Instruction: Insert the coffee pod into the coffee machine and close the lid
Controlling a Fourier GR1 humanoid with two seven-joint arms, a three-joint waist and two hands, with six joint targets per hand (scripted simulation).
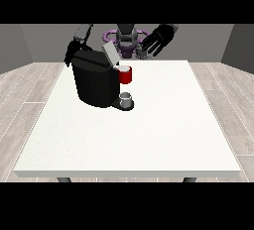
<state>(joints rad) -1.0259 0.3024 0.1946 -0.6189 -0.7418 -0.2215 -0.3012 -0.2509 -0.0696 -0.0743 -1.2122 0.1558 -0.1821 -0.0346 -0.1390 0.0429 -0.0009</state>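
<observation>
The black coffee machine [94,83] stands on the white table [149,135], left of the middle. Its grey lid [109,53] is tilted up and open. A red thing at the machine [125,75] sits under the lid at the machine's front. Below it, on the machine's base, rests a small grey thing [127,98]; I cannot tell whether it is the pod. The hand at the view's left [71,54] is low behind the machine's back corner and partly hidden. The hand at the view's right [159,39] is raised above the table's far edge, fingers spread, holding nothing.
The robot's torso [126,38] is behind the table's far edge. The table's surface stretches wide in front of and to the right of the machine. A wooden floor surrounds the table.
</observation>
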